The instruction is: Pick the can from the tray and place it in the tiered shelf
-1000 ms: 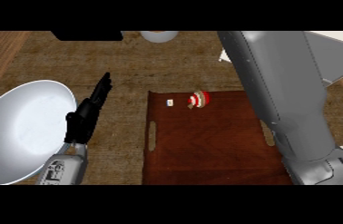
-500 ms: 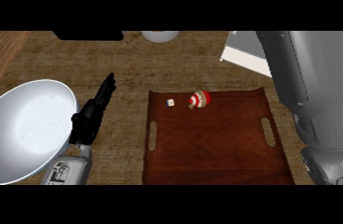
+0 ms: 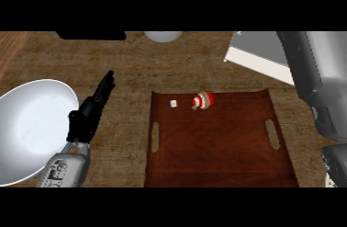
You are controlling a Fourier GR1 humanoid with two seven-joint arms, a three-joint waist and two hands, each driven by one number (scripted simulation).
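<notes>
Red-striped can [image 3: 203, 100] lies on brown tray [image 3: 224, 148].

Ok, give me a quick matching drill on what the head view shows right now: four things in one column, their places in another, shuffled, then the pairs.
Things:
1. can
2. tray
3. left robot hand
4. white plate

Places:
A. at the view's left edge
B. near the tray's far edge
C. between the plate and the tray, fingers straight
D. on the wooden counter, centre-right

Pairs: 1-B, 2-D, 3-C, 4-A
</notes>
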